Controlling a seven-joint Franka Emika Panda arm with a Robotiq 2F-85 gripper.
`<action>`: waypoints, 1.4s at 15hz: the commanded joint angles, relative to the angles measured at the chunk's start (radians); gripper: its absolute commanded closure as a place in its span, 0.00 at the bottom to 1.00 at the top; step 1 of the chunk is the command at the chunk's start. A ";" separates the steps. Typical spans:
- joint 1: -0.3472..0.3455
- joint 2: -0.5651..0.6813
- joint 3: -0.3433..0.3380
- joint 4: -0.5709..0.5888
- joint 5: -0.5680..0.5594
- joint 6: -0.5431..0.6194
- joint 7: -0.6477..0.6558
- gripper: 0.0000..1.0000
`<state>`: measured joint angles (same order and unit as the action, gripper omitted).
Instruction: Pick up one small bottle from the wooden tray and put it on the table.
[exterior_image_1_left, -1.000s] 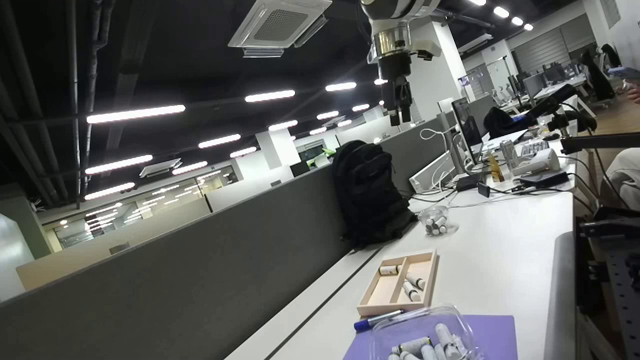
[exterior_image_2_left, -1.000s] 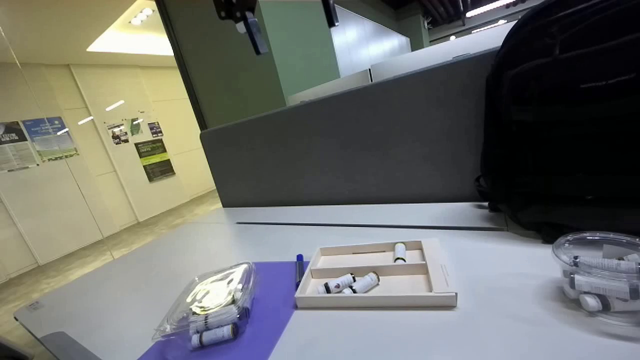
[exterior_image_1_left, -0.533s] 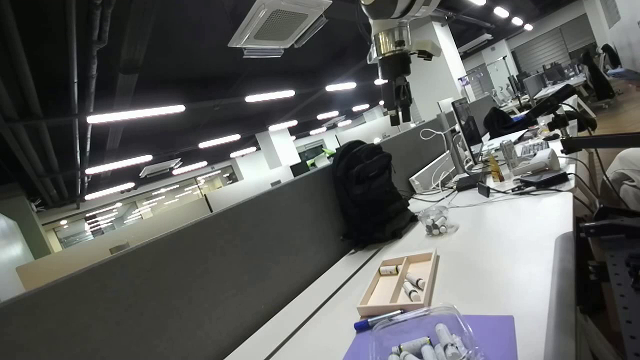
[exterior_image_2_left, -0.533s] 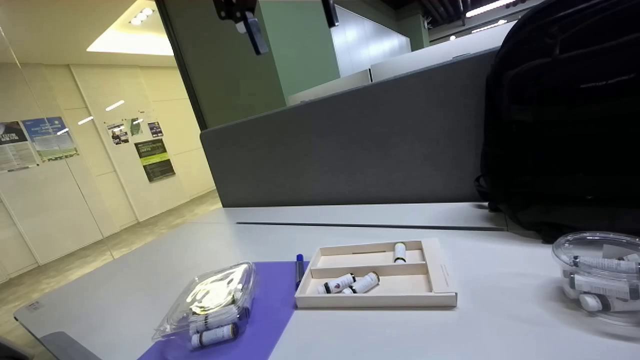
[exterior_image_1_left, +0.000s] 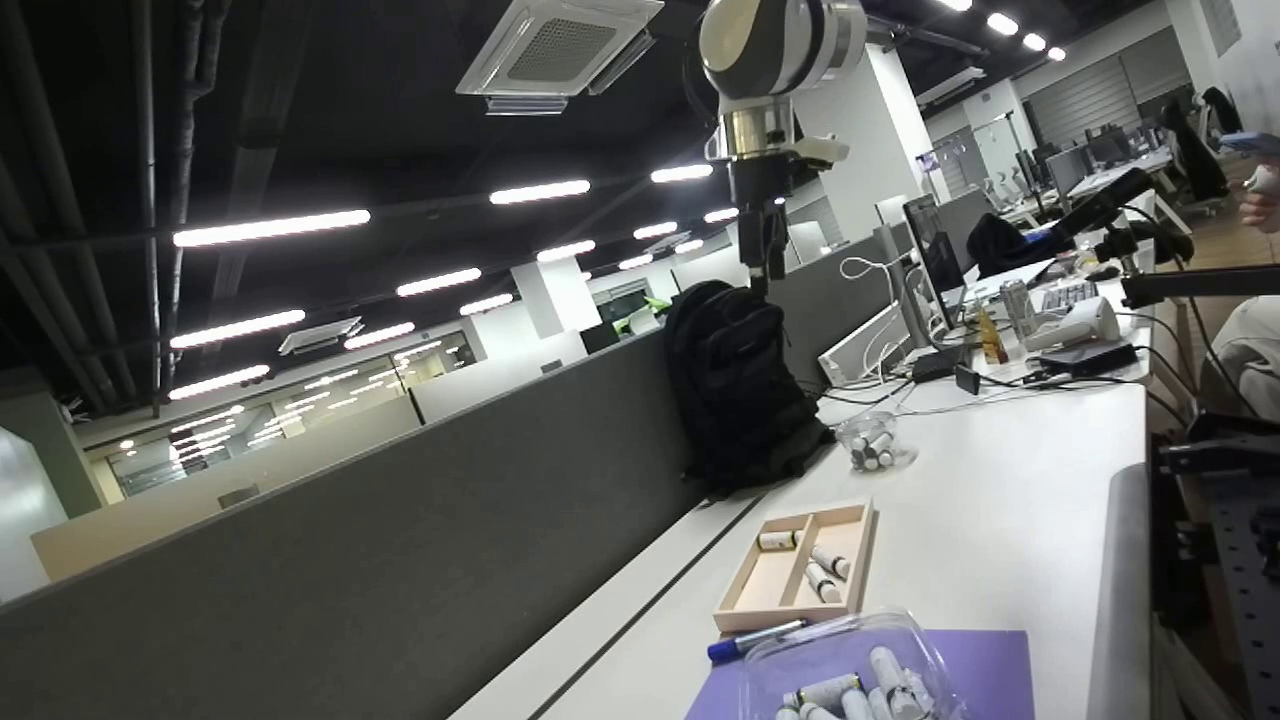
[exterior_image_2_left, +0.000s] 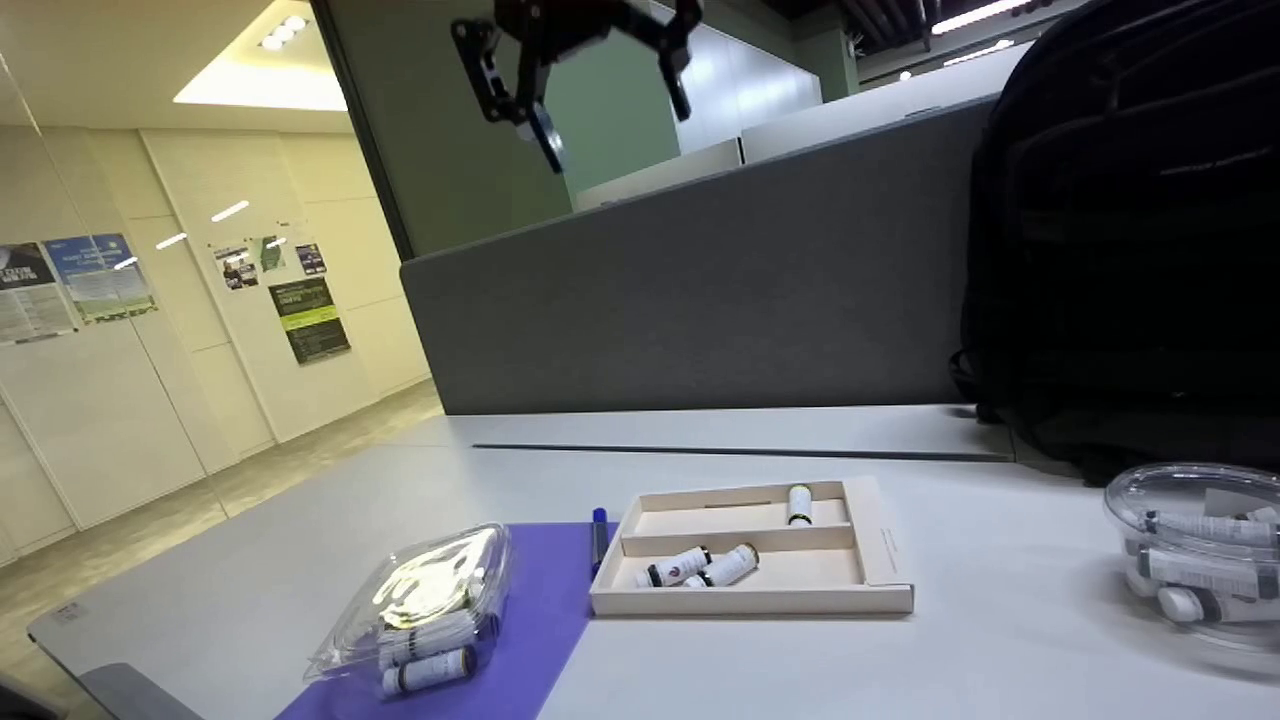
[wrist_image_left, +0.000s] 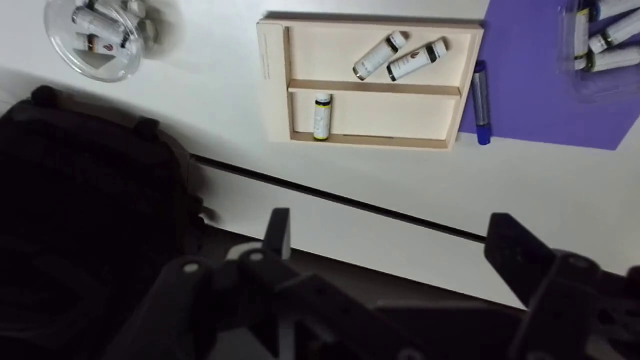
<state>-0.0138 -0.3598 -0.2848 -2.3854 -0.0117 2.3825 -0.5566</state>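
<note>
The wooden tray (exterior_image_2_left: 770, 602) lies on the white table (exterior_image_2_left: 980, 650) in both exterior views. It holds three small white bottles. One bottle (wrist_image_left: 322, 117) lies alone in the compartment nearer the partition. A second bottle (wrist_image_left: 380, 55) and a third bottle (wrist_image_left: 417, 60) lie side by side, slanted, in the other compartment. My gripper (wrist_image_left: 387, 220) is wide open with nothing between its fingers. It is high above the table, and the wrist view shows its fingers over the strip by the partition, beside the tray. It also shows in both exterior views (exterior_image_1_left: 757, 282) (exterior_image_2_left: 620, 140).
A clear round tub (exterior_image_2_left: 1195, 560) of bottles stands near a black backpack (exterior_image_1_left: 735, 390). A clear box (exterior_image_2_left: 430, 600) of bottles sits on a purple mat (exterior_image_2_left: 545, 610). A blue-capped marker (wrist_image_left: 481, 102) lies against the tray. A grey partition (exterior_image_2_left: 700, 310) runs along the table.
The arm was still between the two earlier moments. Now my gripper is lower, and in an exterior view it has also shifted slightly left. The tray and its bottles have not moved.
</note>
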 joint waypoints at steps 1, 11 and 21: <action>0.048 0.139 0.040 0.010 0.048 0.067 -0.047 0.00; -0.010 0.476 0.168 0.028 0.110 0.171 -0.018 0.00; -0.103 0.614 0.222 0.033 0.075 0.277 0.089 0.00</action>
<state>-0.0822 0.2562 -0.0968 -2.3525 0.0830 2.6614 -0.4829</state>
